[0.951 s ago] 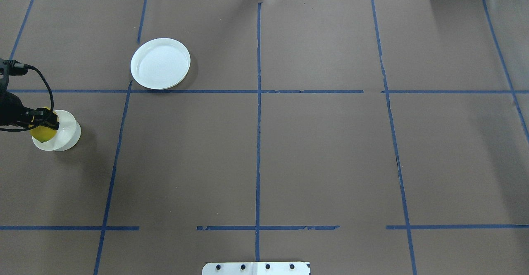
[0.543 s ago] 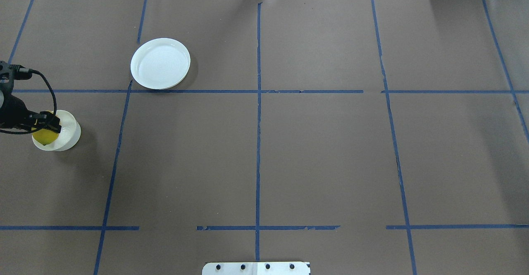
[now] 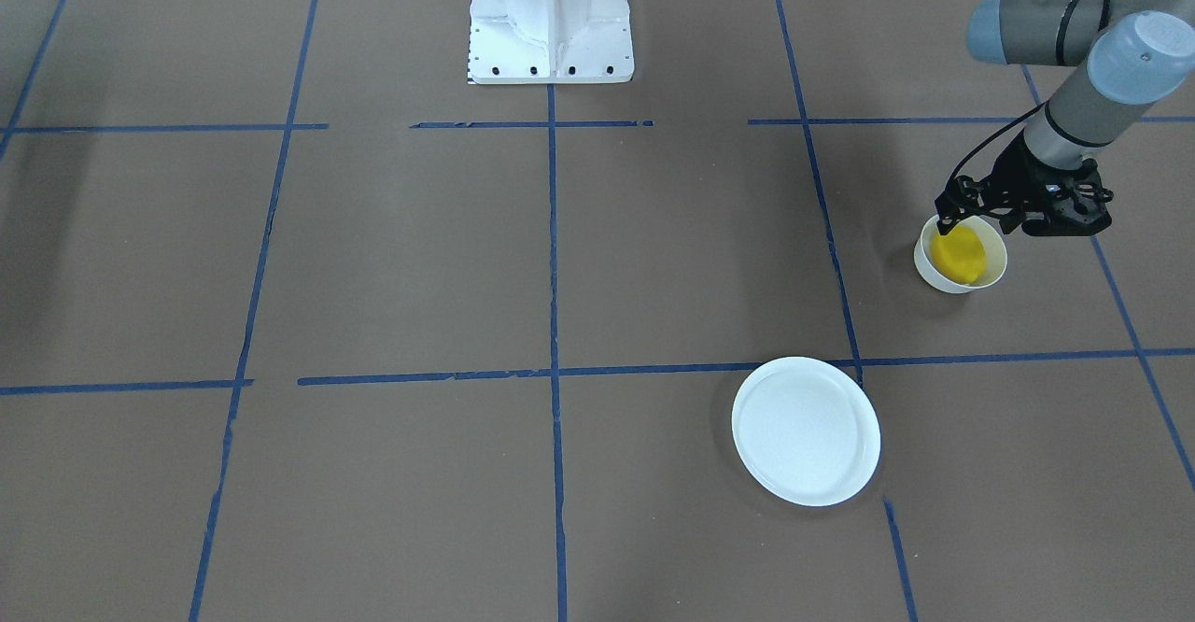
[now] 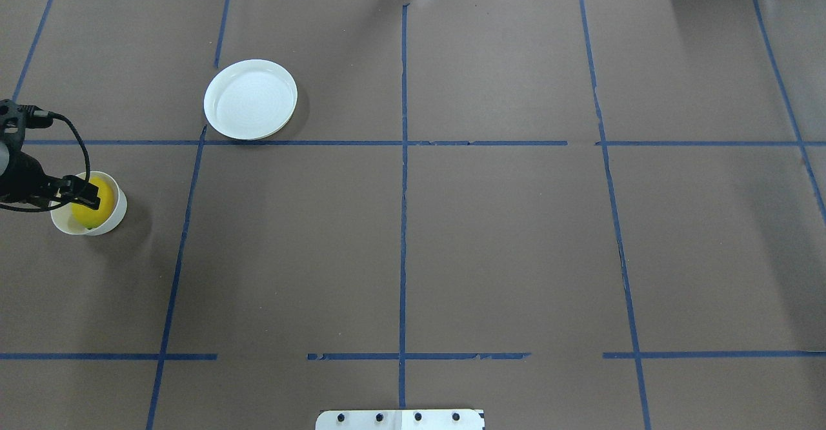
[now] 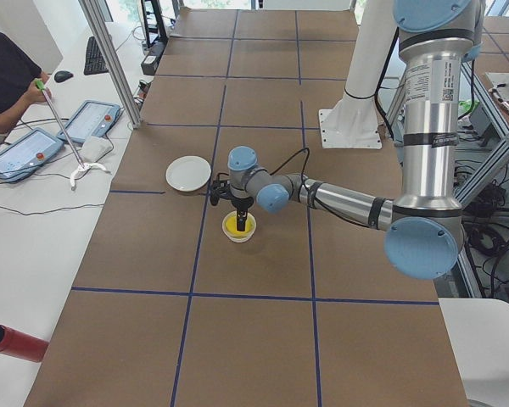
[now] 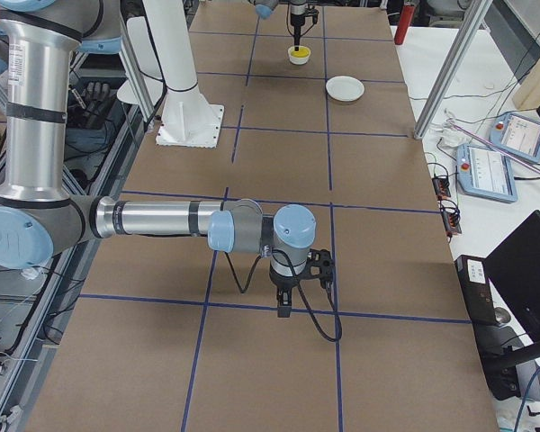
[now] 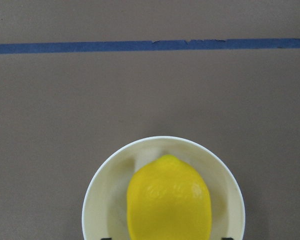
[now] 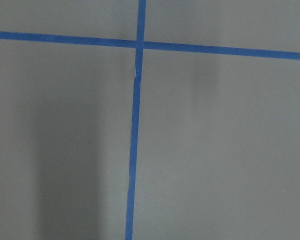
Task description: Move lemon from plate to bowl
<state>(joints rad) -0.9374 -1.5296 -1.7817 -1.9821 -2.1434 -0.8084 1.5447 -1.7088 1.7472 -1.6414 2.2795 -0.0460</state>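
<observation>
The yellow lemon [image 3: 962, 255] lies inside the small white bowl [image 3: 995, 272] at the table's left end; it also shows in the overhead view [image 4: 97, 204] and sits in the bowl [image 7: 97, 200] in the left wrist view [image 7: 169, 200]. My left gripper [image 3: 976, 220] hangs just above the bowl, open, its fingertips wide of the lemon and not touching it. The white plate [image 4: 250, 99] lies empty, farther across the table. My right gripper [image 6: 283, 309] shows only in the exterior right view, low over the table; I cannot tell whether it is open or shut.
The brown table cover is marked with blue tape lines [image 4: 402, 159]. The robot's white base plate [image 3: 551, 20] stands at the middle of the robot's side. An operator's desk with tablets [image 5: 34, 148] lies beyond the table's far edge.
The left gripper lowered the lemon into the bowl and let it go. The lemon now rests lower and more to the middle of the bowl.
</observation>
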